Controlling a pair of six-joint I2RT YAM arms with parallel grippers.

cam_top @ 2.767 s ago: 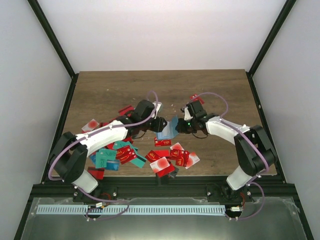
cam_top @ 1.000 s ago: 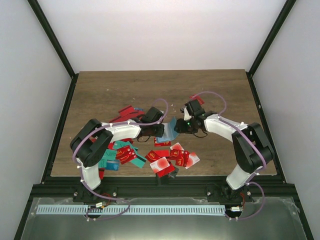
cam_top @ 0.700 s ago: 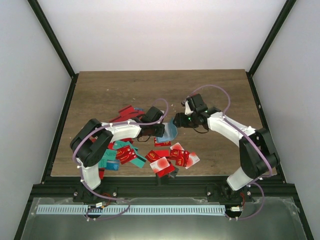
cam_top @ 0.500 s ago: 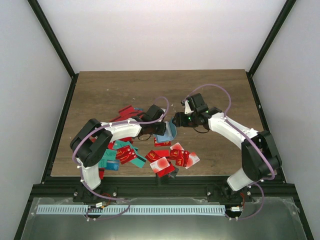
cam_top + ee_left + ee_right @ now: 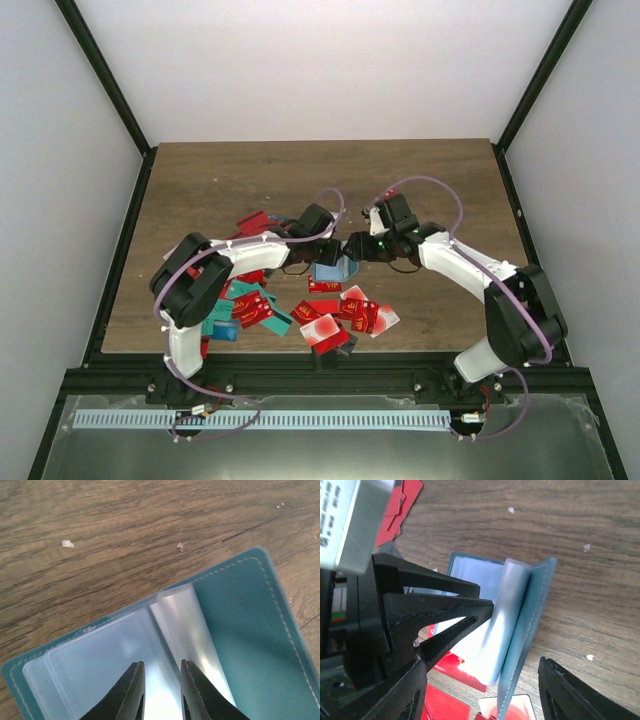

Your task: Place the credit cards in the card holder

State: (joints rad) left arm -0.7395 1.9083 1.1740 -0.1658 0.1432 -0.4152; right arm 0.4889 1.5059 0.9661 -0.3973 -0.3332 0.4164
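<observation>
The card holder lies open on the wood between my two grippers. It is teal with clear inner sleeves. My left gripper hovers over those sleeves, its jaws a narrow gap apart with nothing pinched between them. In the right wrist view its black fingers point at a raised sleeve leaf. My right gripper is open wide, and the holder's upright teal cover stands between its fingers untouched. Red credit cards and teal ones lie scattered in front of the arms.
More red cards lie behind the left arm and under the holder's near edge. Black frame posts border the wooden table.
The right gripper's jaws have opened, and the left's have partly closed. The right gripper lifted off and came back close to the holder, which has settled lower on the table.
</observation>
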